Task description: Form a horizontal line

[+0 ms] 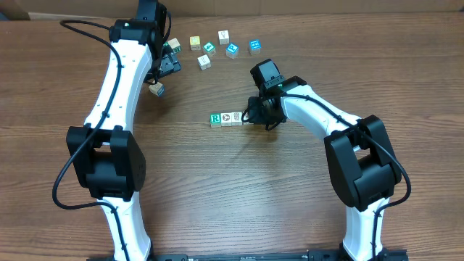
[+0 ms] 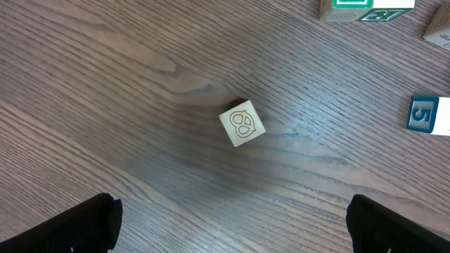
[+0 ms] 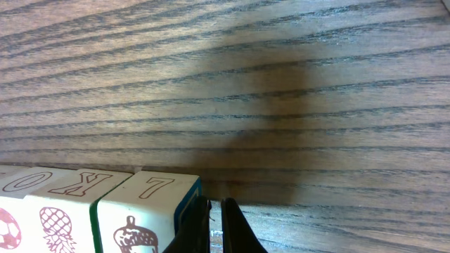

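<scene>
The horizontal line (image 1: pixel 226 118) — four cubes running left-right — sits mid-frame, the right gripper (image 1: pixel 250 116) pinched closed at its right end. A loose pretzel cube (image 2: pixel 242 124) lies toward the upper left, under the left gripper (image 2: pixel 232 211), spread wide — the nearer arm.

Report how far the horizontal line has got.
Done: four cubes, the green R cube leftmost, sit side by side as a horizontal line. In hand: the right gripper, shut and holding nothing, is at the row's right end. The left gripper hangs open over a loose cube with a pretzel-like picture. Left: that cube probably joins as the fifth.
</scene>
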